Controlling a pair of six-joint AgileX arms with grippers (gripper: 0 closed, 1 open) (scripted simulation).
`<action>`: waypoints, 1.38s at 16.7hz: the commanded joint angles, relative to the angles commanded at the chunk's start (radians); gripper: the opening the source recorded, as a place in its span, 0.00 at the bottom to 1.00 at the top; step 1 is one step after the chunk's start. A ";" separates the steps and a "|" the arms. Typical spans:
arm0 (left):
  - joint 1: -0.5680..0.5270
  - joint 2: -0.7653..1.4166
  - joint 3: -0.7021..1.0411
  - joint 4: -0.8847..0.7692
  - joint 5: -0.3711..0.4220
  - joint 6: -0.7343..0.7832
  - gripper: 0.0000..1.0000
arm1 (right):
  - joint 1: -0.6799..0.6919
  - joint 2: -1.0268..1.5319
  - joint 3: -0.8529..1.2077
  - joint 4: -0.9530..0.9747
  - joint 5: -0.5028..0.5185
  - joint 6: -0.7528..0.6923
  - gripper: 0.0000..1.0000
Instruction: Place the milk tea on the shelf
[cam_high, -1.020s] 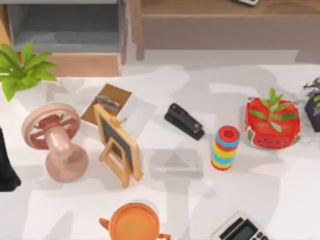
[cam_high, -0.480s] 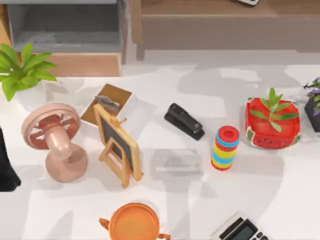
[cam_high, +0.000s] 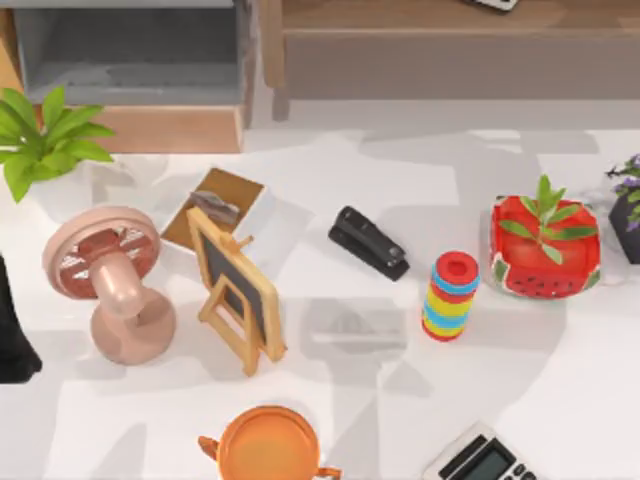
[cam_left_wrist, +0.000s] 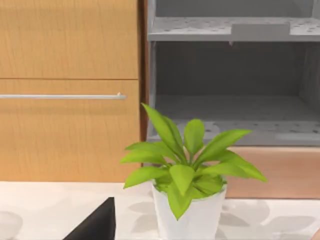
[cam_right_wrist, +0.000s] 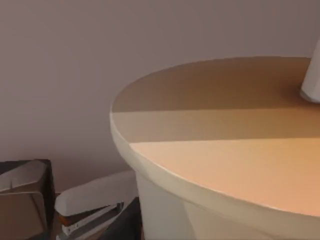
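The milk tea (cam_right_wrist: 225, 165) is a pale cup with a flat tan lid, very close in the right wrist view. A white straw (cam_right_wrist: 311, 82) stands at the lid's edge. My right gripper holds the cup, and a dark finger (cam_right_wrist: 125, 222) shows at its side. The shelf (cam_high: 130, 50) has grey boards in a wooden cabinet at the table's back left, and its open compartments (cam_left_wrist: 230, 125) face the left wrist camera. My left arm (cam_high: 12, 335) stays parked at the table's left edge.
On the table stand a green plant (cam_high: 45, 140), pink fan (cam_high: 105, 275), small chalkboard easel (cam_high: 235, 290), brown box (cam_high: 215, 205), black stapler (cam_high: 370, 243), striped ring stack (cam_high: 452, 296), red watermelon planter (cam_high: 545, 248), orange pot (cam_high: 268, 447) and calculator (cam_high: 480, 460). A long wooden unit (cam_high: 450, 25) spans the back right.
The arm shadows on the table look about the same as before. None of the objects on the table has moved.
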 joint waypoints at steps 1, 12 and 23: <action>0.000 0.000 0.000 0.000 0.000 0.000 1.00 | 0.000 0.000 0.000 0.000 0.000 0.000 0.00; 0.000 0.000 0.000 0.000 0.000 0.000 1.00 | 0.000 0.000 0.000 0.000 0.000 0.000 0.45; 0.000 0.000 0.000 0.000 0.000 0.000 1.00 | 0.000 0.000 0.000 0.000 0.000 0.000 1.00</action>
